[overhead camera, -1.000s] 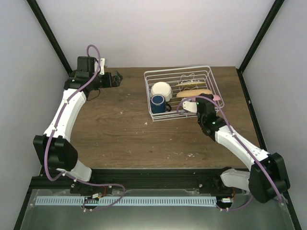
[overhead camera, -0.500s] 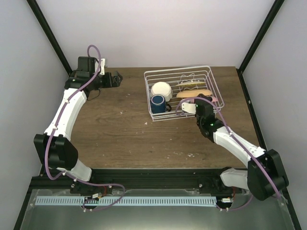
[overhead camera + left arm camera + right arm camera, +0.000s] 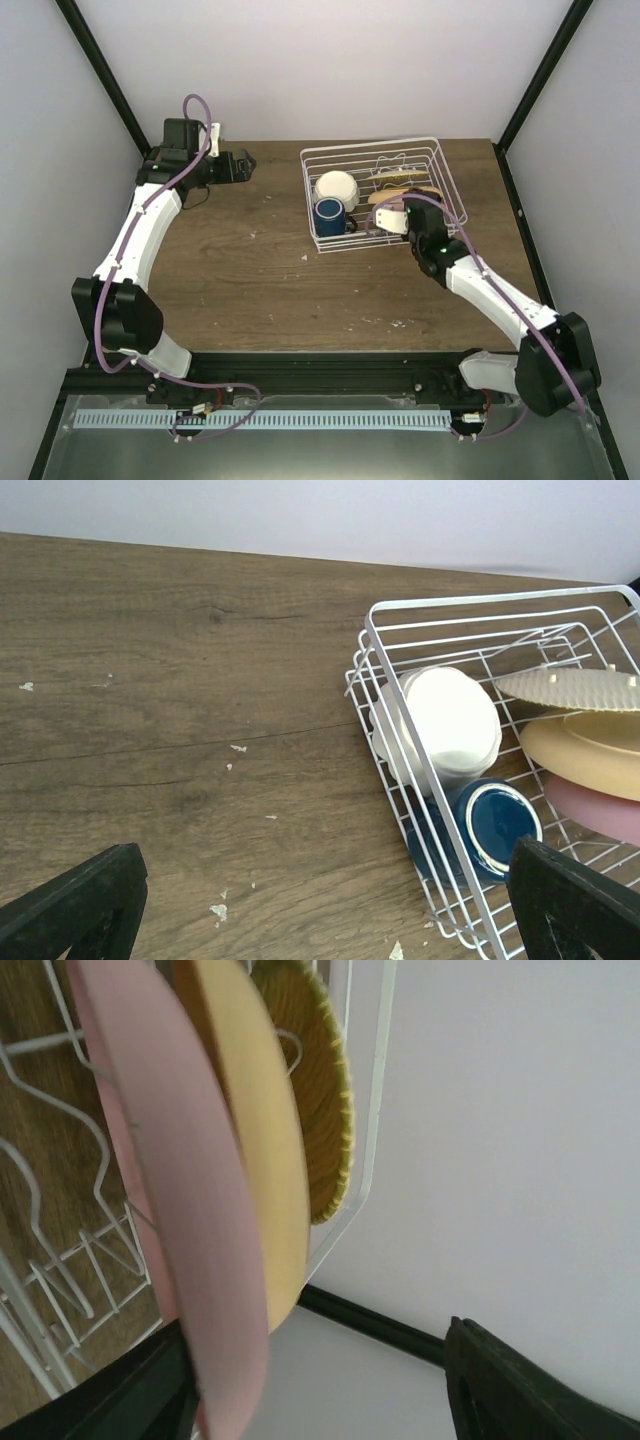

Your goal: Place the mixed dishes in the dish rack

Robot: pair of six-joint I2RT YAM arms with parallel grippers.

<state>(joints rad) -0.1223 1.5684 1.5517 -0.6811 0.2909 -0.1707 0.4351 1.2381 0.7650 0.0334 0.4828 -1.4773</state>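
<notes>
Right pincer (image 3: 318, 1365) apart beside pink plate (image 3: 170, 1210), left pincer (image 3: 322, 865) apart. White bowl (image 3: 450, 725), blue mug (image 3: 495, 825), orange plate (image 3: 590, 750) racked; loading seems done.

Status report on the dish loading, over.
Both open: left gripper over the table, right gripper at the dish rack. All racked: bowl, mug, orange plate, pink plate, textured tan plate. Nothing in the way.

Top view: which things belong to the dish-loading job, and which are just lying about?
Job: dish rack, white bowl, blue mug, orange plate, pink plate, textured tan plate.
Lying about: pale flecks on the table.
</notes>
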